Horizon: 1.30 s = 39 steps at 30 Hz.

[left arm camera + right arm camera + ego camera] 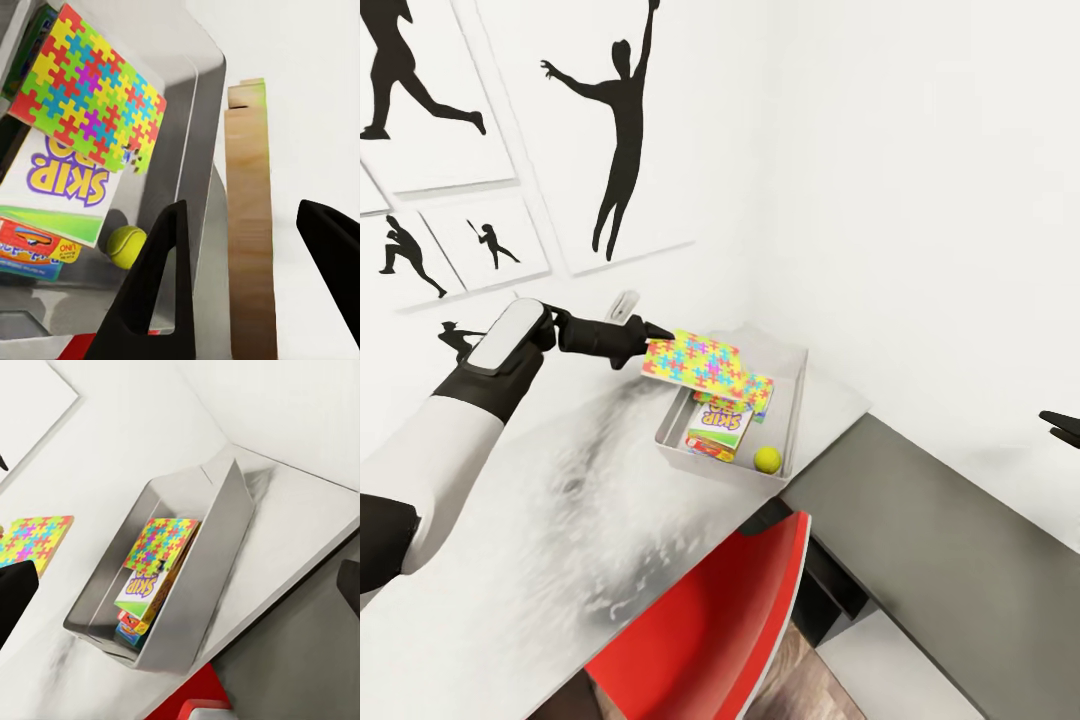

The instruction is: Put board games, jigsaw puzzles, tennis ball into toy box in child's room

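The grey toy box [796, 395] [211, 97] [219, 551] stands on the pale table [560, 520] in the corner. Inside lie the Skip-Bo board game [722, 420] [67, 184] [141, 585], a red-blue game box [30, 251] under it, a jigsaw puzzle [758, 393] [161, 544] and the tennis ball [767, 459] [125, 246]. A second jigsaw puzzle [690, 360] [90, 97] [34, 540] hangs tilted over the box's left rim, between the fingers of my left gripper [653, 335] [244, 206]. My right gripper [1060, 428] [180, 589] is open and empty, well right of the box.
A red chair [710, 620] sits tucked under the table's front edge. The dark grey table section [940, 540] runs off to the right. White walls with black silhouette posters [615, 130] close in behind and left of the box.
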Tool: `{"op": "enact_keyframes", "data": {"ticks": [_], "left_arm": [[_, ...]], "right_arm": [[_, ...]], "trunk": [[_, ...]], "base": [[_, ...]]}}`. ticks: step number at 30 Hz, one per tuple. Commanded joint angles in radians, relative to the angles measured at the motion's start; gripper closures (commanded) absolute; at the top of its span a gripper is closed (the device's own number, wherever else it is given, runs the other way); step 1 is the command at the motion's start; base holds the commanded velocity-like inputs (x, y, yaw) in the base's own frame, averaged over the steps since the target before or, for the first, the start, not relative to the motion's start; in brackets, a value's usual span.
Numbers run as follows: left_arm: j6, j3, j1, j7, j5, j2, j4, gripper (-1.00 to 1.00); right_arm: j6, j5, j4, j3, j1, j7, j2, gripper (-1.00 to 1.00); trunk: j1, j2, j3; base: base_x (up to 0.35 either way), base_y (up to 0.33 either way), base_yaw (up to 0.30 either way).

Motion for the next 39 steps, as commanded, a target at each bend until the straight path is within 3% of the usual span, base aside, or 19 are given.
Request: {"op": "enact_keyframes", "data": {"ticks": [1, 9, 16, 20, 30, 37, 39], "left_arm": [[-0.001, -0.004, -0.001, 0.009, 0.011, 0.002, 0.0, 1.0], [0.0, -0.011, -0.01, 0.007, 0.01, -0.013, 0.048, 1.0], [-0.002, -0.012, -0.022, 0.005, -0.001, -0.073, 0.063, 1.0], [-0.002, -0.012, -0.025, 0.003, -0.044, -0.108, 0.066, 1.0], [-0.006, -0.016, -0.026, -0.054, -0.083, -0.137, 0.097, 1.0], [-0.01, -0.016, -0.025, -0.096, -0.152, -0.157, 0.112, 1.0], [-0.011, -0.016, -0.025, -0.132, -0.188, -0.162, 0.12, 1.0]], "right_arm": [[0.005, 0.005, 0.0, -0.001, -0.001, 0.007, 0.0, -1.0], [0.005, 0.005, 0.0, -0.001, -0.001, 0.008, 0.0, -1.0], [0.005, 0.005, 0.0, -0.001, -0.001, 0.009, 0.001, -1.0], [0.005, 0.005, 0.0, -0.001, -0.001, 0.009, 0.001, -1.0], [0.005, 0.005, 0.0, -0.001, 0.0, 0.009, 0.002, -1.0], [0.005, 0.005, 0.0, -0.001, 0.0, 0.01, 0.001, -1.0], [0.005, 0.005, 0.0, -0.001, 0.0, 0.01, 0.0, -1.0]], "trunk": [[0.001, -0.002, -0.002], [0.001, -0.002, -0.002], [0.001, -0.002, -0.002], [0.001, -0.002, -0.002], [0.001, -0.002, -0.002], [0.001, -0.002, -0.008], [0.001, -0.002, -0.011]], "base": [[0.0, 0.0, -0.005], [0.0, 0.0, -0.002], [0.0, 0.0, 0.0], [0.0, 0.0, 0.0], [0.0, 0.0, 0.0], [0.0, 0.0, 0.0], [0.0, 0.0, 0.0]]}}
